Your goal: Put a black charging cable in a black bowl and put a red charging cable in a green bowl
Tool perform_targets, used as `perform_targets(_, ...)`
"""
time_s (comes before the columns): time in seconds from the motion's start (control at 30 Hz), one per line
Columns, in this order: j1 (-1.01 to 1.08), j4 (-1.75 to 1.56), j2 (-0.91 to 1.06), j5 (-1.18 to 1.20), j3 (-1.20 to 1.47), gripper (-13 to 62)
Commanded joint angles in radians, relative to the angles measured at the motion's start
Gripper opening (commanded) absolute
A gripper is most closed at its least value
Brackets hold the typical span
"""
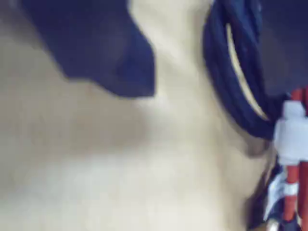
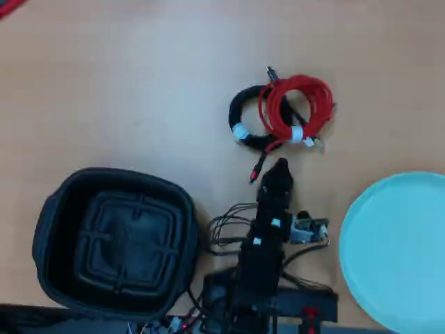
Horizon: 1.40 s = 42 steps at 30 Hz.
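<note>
Wrist view, blurred: black charging cable (image 1: 226, 72) upper right, red charging cable (image 1: 296, 192) with its white tie lower right; you can't tell the claw's state. Overhead: gripper (image 2: 279, 170) just below both coils, overlapping on the table (image 2: 125, 76) at upper centre. Black bowl (image 2: 115, 240) lower left and green bowl (image 2: 396, 250) lower right empty. Nothing delivered yet.

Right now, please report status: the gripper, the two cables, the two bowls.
Gripper near cables, holding nothing; jaw state unclear. Red charging cable overlaps black charging cable on table. Black bowl and green bowl both empty.

Green bowl (image 2: 396, 250) — edge-cropped; wrist view — blurred
</note>
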Motion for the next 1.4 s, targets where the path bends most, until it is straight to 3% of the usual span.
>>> perform_targets(0.0,-0.268,0.021,0.091,-0.041,-0.032,21.9)
perform_targets(0.5,-0.268,0.069,0.091,-0.038,-0.060,21.9)
perform_targets(0.8,-0.296,0.844,0.087,-0.043,-0.583,21.9)
perform_targets(1.37,-0.259,1.335,0.089,0.040,-1.143,21.9)
